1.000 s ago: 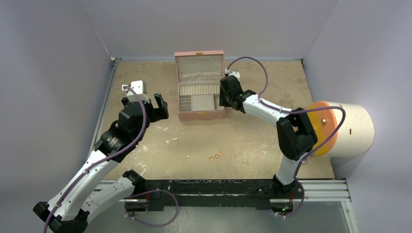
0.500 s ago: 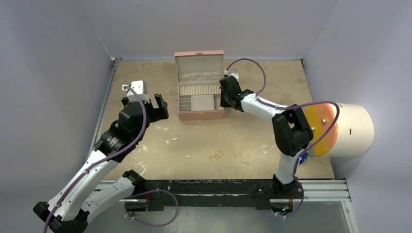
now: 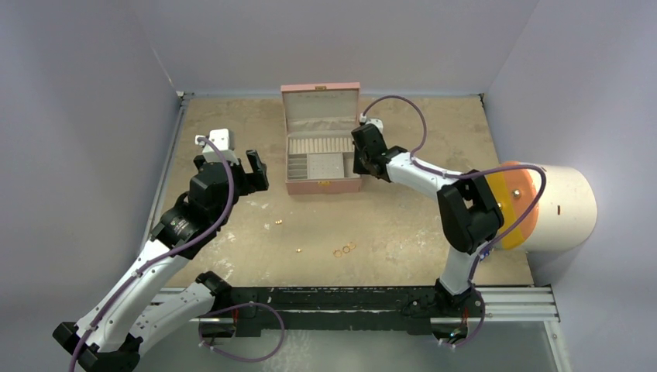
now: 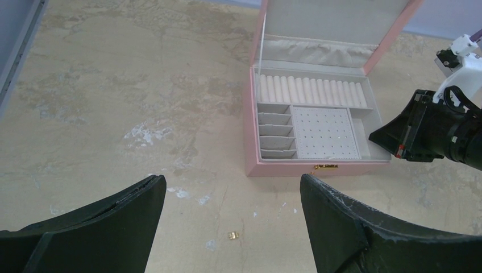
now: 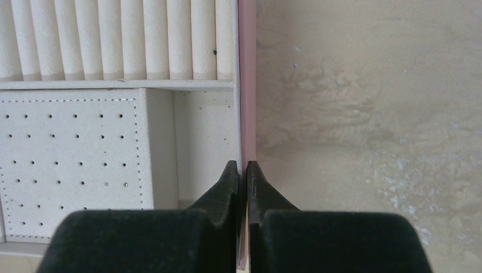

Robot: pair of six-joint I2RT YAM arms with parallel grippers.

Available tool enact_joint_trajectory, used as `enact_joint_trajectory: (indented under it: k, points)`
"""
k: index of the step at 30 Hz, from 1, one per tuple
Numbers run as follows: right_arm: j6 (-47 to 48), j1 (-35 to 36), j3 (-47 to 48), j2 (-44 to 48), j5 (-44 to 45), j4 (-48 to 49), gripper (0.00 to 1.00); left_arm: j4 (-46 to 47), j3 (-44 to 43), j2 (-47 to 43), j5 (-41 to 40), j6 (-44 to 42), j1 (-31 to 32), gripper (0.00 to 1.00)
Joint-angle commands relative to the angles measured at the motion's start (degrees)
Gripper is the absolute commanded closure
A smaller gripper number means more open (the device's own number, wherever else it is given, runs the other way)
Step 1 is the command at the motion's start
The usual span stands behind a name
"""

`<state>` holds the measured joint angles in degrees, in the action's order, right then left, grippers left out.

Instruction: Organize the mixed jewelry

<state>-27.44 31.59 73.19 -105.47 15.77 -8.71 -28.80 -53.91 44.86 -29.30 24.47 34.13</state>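
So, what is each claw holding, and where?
The right claw pinches the open pink jewelry box by its right side wall; the left claw holds nothing.

One pink box (image 3: 321,186), two gold studs (image 3: 277,222), rings (image 3: 344,249) of unclear number.

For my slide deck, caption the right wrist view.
Right fingers clamp the side wall of the open pink jewelry box.

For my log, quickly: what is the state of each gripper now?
Left gripper: open, empty.
Right gripper: shut on the pink box, at its side wall.
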Motion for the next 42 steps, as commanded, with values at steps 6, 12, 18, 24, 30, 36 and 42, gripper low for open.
enact_joint_trajectory:
  k: [6, 12, 18, 24, 30, 36, 42]
  points:
    - [-2.86, 1.70, -9.58, 12.29, 2.20, 0.18, 1.00, 1.23, -0.84, 0.23, 1.69, 0.78, -0.20, 0.12]
    - [-4.34, 2.65, -17.09, 18.07, 2.63, 0.68, 1.00, -0.16, 0.79, 0.55, 6.13, 5.88, -0.12, 0.13]
    - [-4.49, 2.87, -22.07, 22.92, 1.73, 1.56, 1.00, -3.19, 2.07, 0.97, 12.08, 11.56, -0.12, 0.16]
    - [-4.46, 2.95, -23.65, 25.55, 0.97, 2.03, 0.85, -6.14, 5.29, 3.23, 15.41, 16.64, -0.12, 0.21]
    - [-3.45, 2.95, -23.28, 28.72, 0.18, 0.61, 0.60, -6.06, 8.54, 6.36, 12.96, 19.59, -0.12, 0.28]
    - [-2.12, 3.04, -23.43, 35.66, -2.00, -2.76, 0.51, -3.66, 10.78, 11.93, 10.35, 21.53, -0.12, 0.35]
    - [-1.07, 3.10, -23.26, 42.83, -4.01, -7.70, 0.49, -0.61, 11.69, 19.85, 10.34, 22.50, -0.12, 0.52]
